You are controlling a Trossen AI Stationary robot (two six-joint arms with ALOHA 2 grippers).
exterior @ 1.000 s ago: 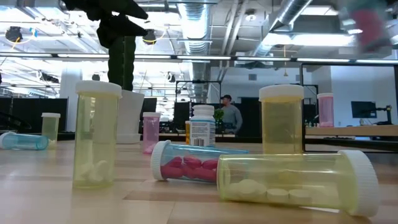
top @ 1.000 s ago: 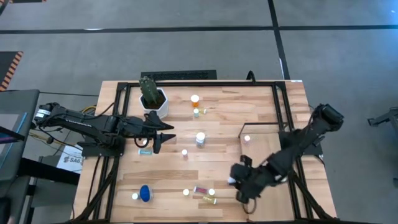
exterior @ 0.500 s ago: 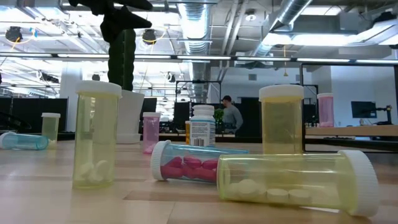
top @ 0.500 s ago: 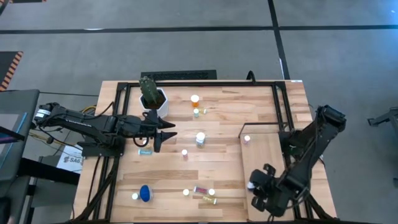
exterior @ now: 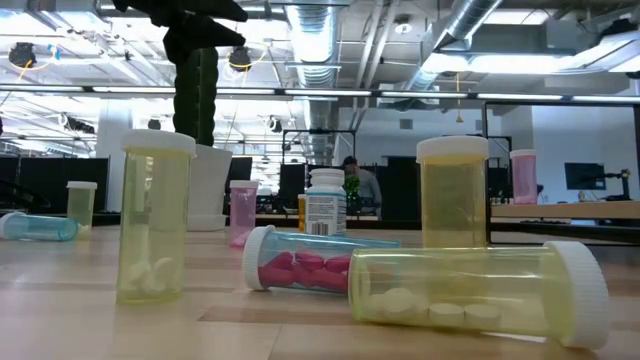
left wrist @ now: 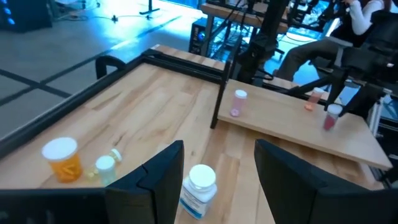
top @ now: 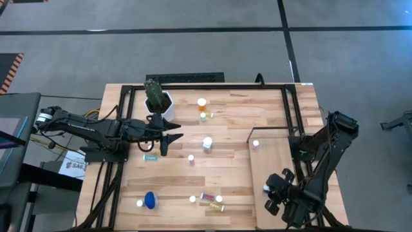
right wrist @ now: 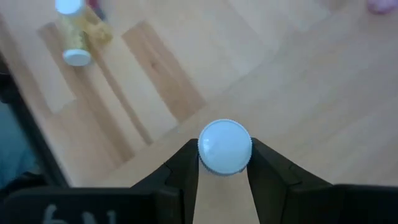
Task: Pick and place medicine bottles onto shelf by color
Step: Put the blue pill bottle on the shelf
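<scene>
Our right gripper [right wrist: 224,163] pinches a white-capped bottle [right wrist: 224,147] upright over the shelf [top: 270,161], cap toward the wrist; left fingers [left wrist: 163,180] spread above the table [top: 219,167].

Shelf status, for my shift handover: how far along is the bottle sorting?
Done: two bottles stand on the shelf. In hand: the right claw, over the shelf's near end, is shut on a white-capped bottle. Left: about ten bottles remain on the table; the left claw hovers open, empty.
</scene>
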